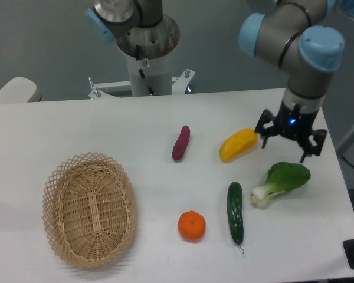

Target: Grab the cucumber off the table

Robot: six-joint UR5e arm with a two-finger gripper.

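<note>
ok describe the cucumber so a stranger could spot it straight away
Start at the wicker basket on the white table and go right past the orange. The cucumber lies just beyond, left of the bok choy. It alone is slim, dark green and bumpy.

The table [59,127] bears basket [89,210], cucumber [235,212], orange [191,226], bok choy [281,182].

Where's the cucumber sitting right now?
The cucumber lies on the table toward the front right of the camera view, lengthwise front to back, between the orange on its left and the bok choy on its right.
</note>
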